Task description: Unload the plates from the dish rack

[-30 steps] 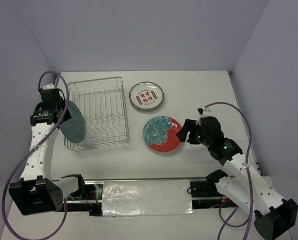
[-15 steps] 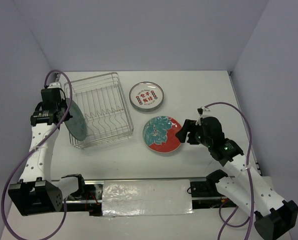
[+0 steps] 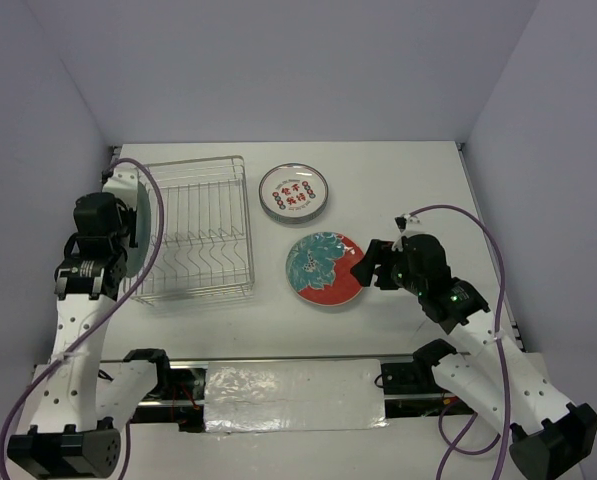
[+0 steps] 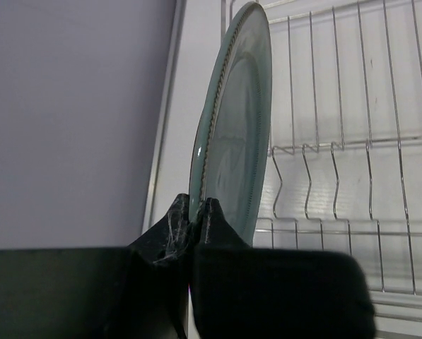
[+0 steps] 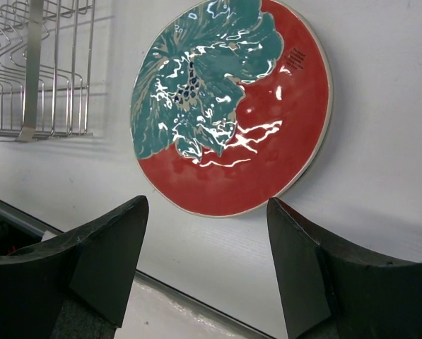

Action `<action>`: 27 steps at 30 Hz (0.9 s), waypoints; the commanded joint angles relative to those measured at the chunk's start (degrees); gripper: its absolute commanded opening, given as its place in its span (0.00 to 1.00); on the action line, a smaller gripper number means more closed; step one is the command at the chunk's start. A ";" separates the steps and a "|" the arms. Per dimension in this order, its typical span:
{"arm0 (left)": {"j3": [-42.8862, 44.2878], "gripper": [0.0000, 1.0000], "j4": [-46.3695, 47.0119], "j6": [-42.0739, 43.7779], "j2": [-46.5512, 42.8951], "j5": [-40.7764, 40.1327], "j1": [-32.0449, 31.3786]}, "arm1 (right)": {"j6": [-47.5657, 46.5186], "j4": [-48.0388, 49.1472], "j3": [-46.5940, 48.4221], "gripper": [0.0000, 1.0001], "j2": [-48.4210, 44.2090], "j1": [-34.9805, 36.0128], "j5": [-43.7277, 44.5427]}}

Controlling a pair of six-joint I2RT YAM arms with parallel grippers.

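The left gripper (image 4: 195, 215) is clamping its two black fingers hard on the upper rim of the plain dark teal round plate (image 4: 235, 141). It is holding the plate upright and nearly edge-on at the left side of the rectangular silver wire dish rack (image 3: 192, 160). No other plate is showing in the rack.

That is a thin bite on a glossy rim, with the whole disc hanging below the fingers. If the wrist is swinging fast, the plate is likely pivoting in the pinch or sliding out altogether.

Whether the bottom edge is clear of the wires is hard to tell. If it is catching the rack's left rail on the way out, the light basket is probably getting dragged along with it.

The arm's purple cable (image 3: 161, 225) is looping across the left part of the rack, and it looks like something that could snag on a wire as the arm is travelling.

The right gripper (image 5: 207, 212) is hanging wide open with nothing in it, just beside the red-and-teal floral round plate (image 5: 232, 106) lying flat on the white table (image 3: 398, 190). A white round plate with red and green characters (image 3: 293, 192) is lying just behind that one.

A careless reach from the right side is risking a shove to the floral plate, and a steep set-down of the teal one is risking an edge-first landing and a roll.
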 commanded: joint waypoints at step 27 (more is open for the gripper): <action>-0.17 0.00 38.34 -68.66 -15.14 60.36 -5.62 | 12.02 32.45 3.75 1.00 -5.71 0.94 -27.62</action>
